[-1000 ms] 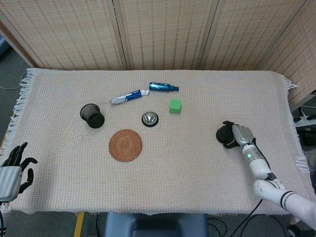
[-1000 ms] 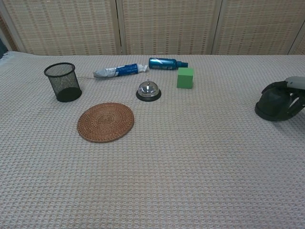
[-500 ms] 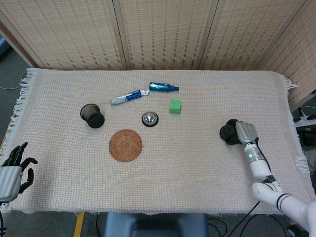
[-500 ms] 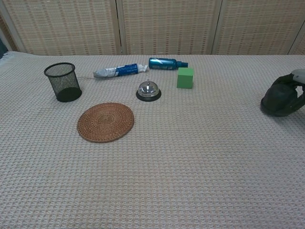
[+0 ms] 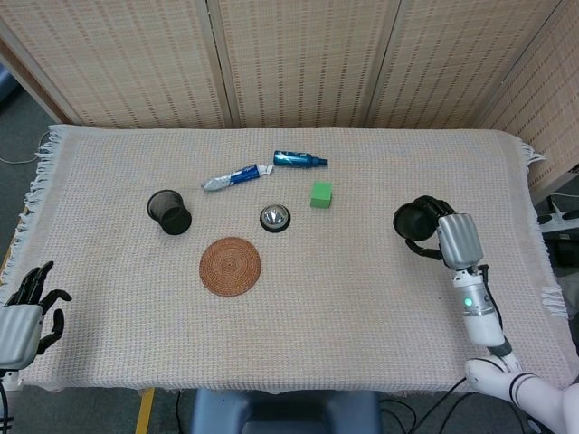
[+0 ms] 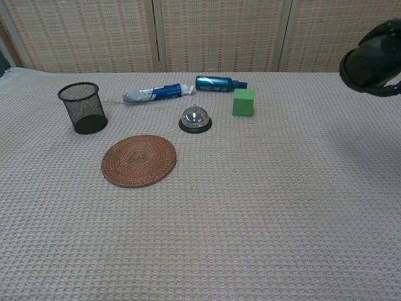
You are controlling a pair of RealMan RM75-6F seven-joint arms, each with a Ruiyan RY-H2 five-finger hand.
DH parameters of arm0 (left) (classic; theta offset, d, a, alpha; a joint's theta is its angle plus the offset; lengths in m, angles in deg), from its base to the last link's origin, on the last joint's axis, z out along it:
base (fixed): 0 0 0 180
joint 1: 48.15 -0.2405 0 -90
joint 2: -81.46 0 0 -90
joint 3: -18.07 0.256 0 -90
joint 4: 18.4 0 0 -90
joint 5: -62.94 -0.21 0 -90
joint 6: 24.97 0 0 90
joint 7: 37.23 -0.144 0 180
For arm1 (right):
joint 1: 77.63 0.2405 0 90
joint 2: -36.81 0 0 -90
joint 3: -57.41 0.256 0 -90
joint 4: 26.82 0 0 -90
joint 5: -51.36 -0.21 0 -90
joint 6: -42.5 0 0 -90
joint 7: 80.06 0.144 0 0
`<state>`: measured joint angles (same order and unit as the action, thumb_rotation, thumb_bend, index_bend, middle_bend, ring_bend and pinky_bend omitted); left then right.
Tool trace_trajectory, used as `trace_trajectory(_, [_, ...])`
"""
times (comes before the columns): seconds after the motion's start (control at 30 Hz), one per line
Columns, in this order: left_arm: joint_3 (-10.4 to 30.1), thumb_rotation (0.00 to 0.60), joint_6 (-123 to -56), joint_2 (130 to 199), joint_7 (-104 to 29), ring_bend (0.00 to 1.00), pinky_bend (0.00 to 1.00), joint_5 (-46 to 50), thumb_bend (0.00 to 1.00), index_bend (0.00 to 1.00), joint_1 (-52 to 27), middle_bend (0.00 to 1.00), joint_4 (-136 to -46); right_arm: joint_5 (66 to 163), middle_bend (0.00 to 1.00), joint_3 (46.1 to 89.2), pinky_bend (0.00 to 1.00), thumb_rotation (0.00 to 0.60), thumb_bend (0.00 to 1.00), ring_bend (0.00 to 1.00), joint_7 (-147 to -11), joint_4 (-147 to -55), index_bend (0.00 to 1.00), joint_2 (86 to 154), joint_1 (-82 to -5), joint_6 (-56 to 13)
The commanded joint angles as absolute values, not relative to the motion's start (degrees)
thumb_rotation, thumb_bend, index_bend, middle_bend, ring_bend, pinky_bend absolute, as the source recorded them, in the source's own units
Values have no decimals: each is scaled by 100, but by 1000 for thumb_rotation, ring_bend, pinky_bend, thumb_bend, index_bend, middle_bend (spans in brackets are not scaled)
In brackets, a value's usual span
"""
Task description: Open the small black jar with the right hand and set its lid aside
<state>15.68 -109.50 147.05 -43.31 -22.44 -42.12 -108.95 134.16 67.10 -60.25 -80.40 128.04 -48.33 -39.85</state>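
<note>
My right hand grips a small round black jar and holds it in the air above the right side of the cloth-covered table. In the chest view the jar hangs high at the right edge, with dark fingers wrapped round it. I cannot tell lid from body. Nothing lies on the cloth below it. At the table's near left corner my left hand hovers with fingers apart and holds nothing.
A black mesh cup, a woven coaster, a call bell, a green cube, a toothpaste tube and a blue bottle lie left of centre or just right of it. Wicker screens stand behind the table.
The right hand has lifted the black jar off the cloth, up and slightly away from me. The left hand has not moved.
</note>
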Motion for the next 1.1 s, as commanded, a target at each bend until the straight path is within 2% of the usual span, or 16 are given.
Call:
trace_trajectory(0.03, [1569, 600, -10940, 14711, -4332, 1, 322, -2241, 626, 426, -4207, 0, -10897, 14269, 624, 6498, 888, 600, 224, 748, -5528, -7359, 687, 13021, -5137, -5035])
trace_trajectory(0.13, [1571, 600, -10930, 14717, -4343, 1, 322, -2244, 626, 425, -4201, 0, -10897, 13951, 631, 6334, 900, 600, 224, 756, -6239, -7718, 699, 12726, -5265, -4186])
trace_trajectory(0.2, [1577, 600, -10917, 14719, -4347, 1, 322, -2244, 625, 425, -4197, 0, -10896, 13449, 632, 6322, 909, 600, 224, 763, -7127, -8414, 701, 12323, -5318, -3323])
trace_trajectory(0.33, [1581, 600, -10899, 14711, -4339, 1, 322, -2234, 627, 422, -4194, 0, -10902, 11869, 633, 6583, 914, 600, 224, 770, -9346, -9672, 702, 11694, -5327, -2043])
trace_trajectory(0.47, [1588, 600, -10887, 14709, -4349, 1, 322, -2234, 626, 423, -4191, 0, -10908, 10516, 633, 6814, 914, 600, 224, 771, -10835, -10243, 702, 11548, -5208, -1726])
trace_trajectory(0.53, [1589, 600, -10872, 14710, -4358, 1, 322, -2228, 626, 424, -4185, 0, -10909, 10342, 633, 6880, 914, 600, 224, 771, -10916, -10323, 701, 11581, -5148, -1685])
trace_trajectory(0.6, [1590, 600, -10861, 14708, -4361, 1, 323, -2221, 626, 424, -4182, 0, -10912, 10650, 633, 6912, 915, 600, 224, 772, -10415, -10319, 701, 11619, -5155, -1663])
trace_trajectory(0.73, [1594, 600, -10840, 14707, -4350, 1, 323, -2211, 626, 425, -4177, 0, -10921, 12296, 633, 6796, 909, 600, 224, 758, -8232, -10159, 697, 11681, -5257, -1969])
trace_trajectory(0.77, [1599, 600, -10829, 14706, -4346, 1, 323, -2213, 626, 426, -4174, 0, -10924, 12911, 633, 6718, 903, 600, 224, 752, -7407, -9979, 694, 11754, -5284, -2303])
trace_trajectory(0.87, [1614, 600, -10812, 14701, -4340, 1, 323, -2228, 626, 429, -4169, 0, -10932, 13973, 633, 6611, 892, 600, 224, 740, -5427, -9344, 689, 12100, -5333, -3355])
trace_trajectory(0.93, [1619, 600, -10817, 14698, -4341, 1, 323, -2235, 626, 429, -4171, 0, -10939, 14391, 633, 6582, 889, 600, 224, 736, -4354, -8798, 688, 12376, -5353, -4043])
trace_trajectory(1.1, [1610, 600, -10844, 14699, -4334, 1, 323, -2232, 625, 430, -4179, 0, -10943, 14698, 633, 6600, 888, 600, 224, 734, -3650, -7545, 685, 12960, -5333, -4923])
